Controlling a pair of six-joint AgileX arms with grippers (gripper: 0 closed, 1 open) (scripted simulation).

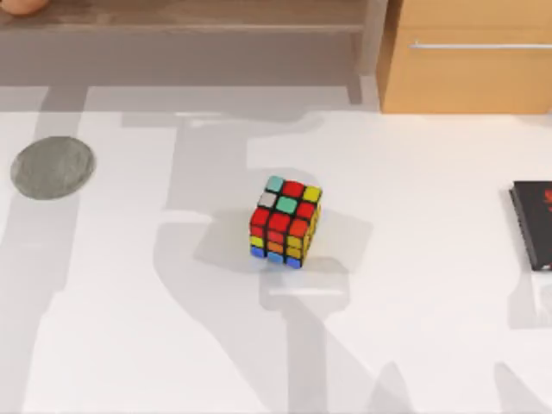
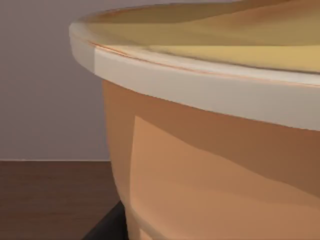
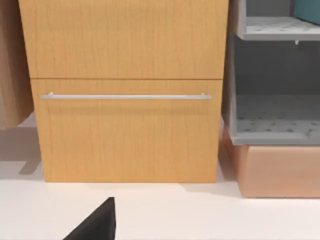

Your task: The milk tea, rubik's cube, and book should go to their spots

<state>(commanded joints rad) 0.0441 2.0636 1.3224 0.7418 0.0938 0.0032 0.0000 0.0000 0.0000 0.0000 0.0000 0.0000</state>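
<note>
Two task items on the table from above: the rubik's cube (image 1: 285,221) at centre, open room all round, and the black book (image 1: 534,224) at the 3 o'clock edge; grey mat at 9 o'clock. Left wrist view: milk tea (image 2: 210,150) close against the camera, likely carried; grip state cannot be told. Right wrist view: wooden drawer cabinet (image 3: 125,90) ahead, grey shelf (image 3: 275,125) beside it; fingers' state cannot be told.

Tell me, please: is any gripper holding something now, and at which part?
It cannot be told. The left wrist view looks very closely at the milk tea, just under its rim, and a black finger shows against its side. The rubik's cube stands free on the table.
</note>
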